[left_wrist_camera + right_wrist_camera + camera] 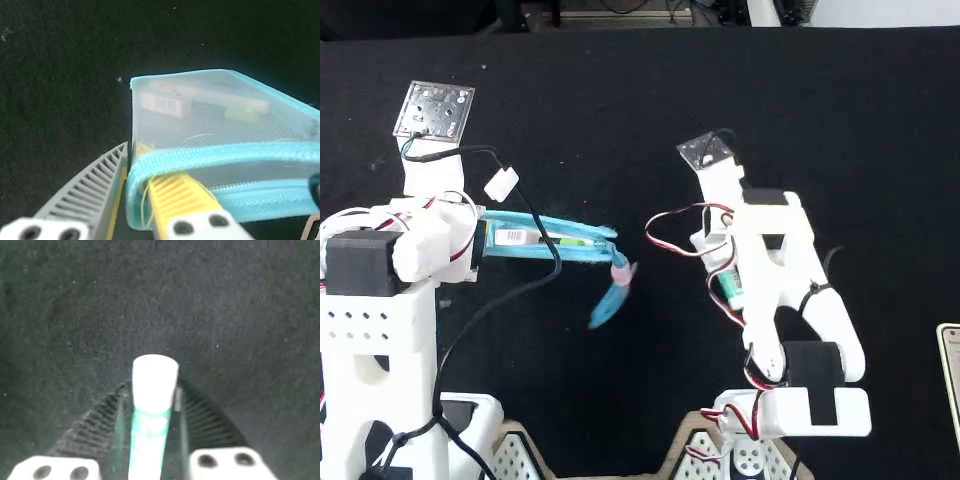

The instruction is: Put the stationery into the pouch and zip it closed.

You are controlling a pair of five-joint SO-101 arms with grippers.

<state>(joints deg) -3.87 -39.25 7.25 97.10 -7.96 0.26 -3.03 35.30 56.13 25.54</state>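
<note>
The left gripper (134, 151) has its fingers (175, 192) closed on one end of the translucent blue pouch (215, 125). The pouch stretches from there toward the middle of the table (840, 120), over its left half, with stationery (200, 100) showing through the mesh and a blue tassel (608, 305) hanging from its far end. Over the right half of the table, the right gripper (152, 390) has its fingers open around a green pen (154, 372) with a white cap.
</note>
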